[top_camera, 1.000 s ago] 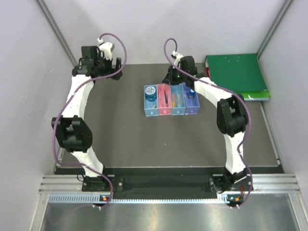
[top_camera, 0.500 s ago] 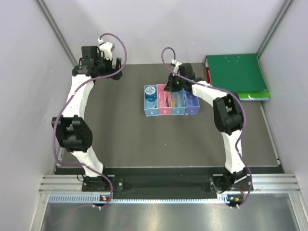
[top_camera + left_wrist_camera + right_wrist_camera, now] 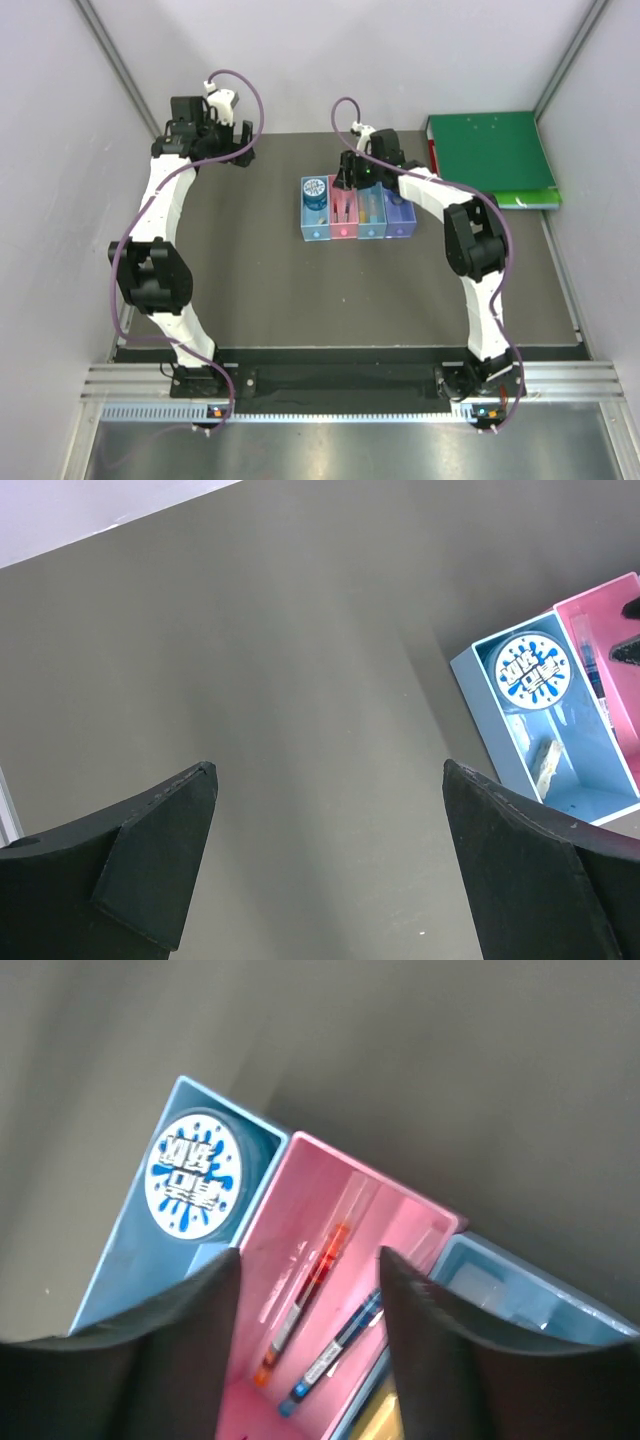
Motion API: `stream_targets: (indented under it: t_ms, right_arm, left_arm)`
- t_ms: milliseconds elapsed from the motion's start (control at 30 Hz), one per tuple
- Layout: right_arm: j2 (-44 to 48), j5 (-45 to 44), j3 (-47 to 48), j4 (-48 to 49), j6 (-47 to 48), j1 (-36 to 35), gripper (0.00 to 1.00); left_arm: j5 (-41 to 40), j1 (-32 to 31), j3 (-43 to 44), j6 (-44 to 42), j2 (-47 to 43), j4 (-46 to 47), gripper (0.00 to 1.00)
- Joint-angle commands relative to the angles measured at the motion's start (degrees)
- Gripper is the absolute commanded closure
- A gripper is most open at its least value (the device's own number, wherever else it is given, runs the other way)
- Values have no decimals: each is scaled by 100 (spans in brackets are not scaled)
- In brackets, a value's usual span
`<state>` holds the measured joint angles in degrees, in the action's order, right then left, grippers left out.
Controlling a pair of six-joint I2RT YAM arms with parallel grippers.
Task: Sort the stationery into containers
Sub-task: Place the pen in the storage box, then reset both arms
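Four containers stand side by side mid-table: blue tray (image 3: 314,222), pink tray (image 3: 342,226), light blue tray (image 3: 371,224) and purple tray (image 3: 399,222). My right gripper (image 3: 349,183) hangs open over the far end of the pink tray (image 3: 400,1210). Beneath its fingers a red pen (image 3: 312,1285) and a blue pen (image 3: 342,1345) lie in that tray. A round lidded jar (image 3: 193,1175) fills the far end of the blue tray (image 3: 478,695), with a small white eraser (image 3: 545,763) beside it. At the far left my left gripper (image 3: 215,140) is open over bare table.
A large green binder (image 3: 490,150) lies at the back right, close to the purple tray. Grey walls with metal posts close in the table on three sides. Dark matte table surface (image 3: 300,680) stretches left and in front of the trays.
My right gripper has moved down over the pink tray, and its jaws have opened. The left arm has not moved.
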<state>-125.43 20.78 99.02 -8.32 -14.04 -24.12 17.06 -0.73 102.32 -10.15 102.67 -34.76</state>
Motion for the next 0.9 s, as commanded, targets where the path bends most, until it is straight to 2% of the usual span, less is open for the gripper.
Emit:
stream_targets:
  t_ms: [0, 33, 100, 133, 333, 533, 567, 733, 867]
  right_arm:
    - [728, -39, 196, -214, 349, 21, 34]
    - [817, -38, 240, -301, 376, 21, 19]
    - [1054, -12, 336, -459, 533, 13, 2]
    - [1116, -21, 520, -721, 621, 4, 0]
    - [1696, -441, 1180, -1988, 1886, -5, 0]
    - [2320, -1663, 1182, -3087, 2801, -5, 0]
    - [2399, -1995, 1076, -3167, 2793, 12, 1]
    - [2733, -2481, 576, -3835, 2670, 74, 0]
    - [3347, -2762, -84, -3572, 2591, 144, 0]
  left_arm:
    - [140, 29, 218, 101, 25, 171, 1]
    - [166, 29, 227, 119, 33, 163, 1]
    - [210, 29, 235, 198, 25, 198, 1]
    - [236, 38, 235, 215, 25, 207, 1]
    - [193, 38, 209, 347, -28, 233, 1]
    - [-45, 38, 314, 225, -116, 85, 1]
    - [-80, 38, 323, 224, -116, 58, 1]
    - [-580, 12, 236, 259, -116, -215, 1]
    - [-1055, -146, -264, 207, -317, -242, 1]
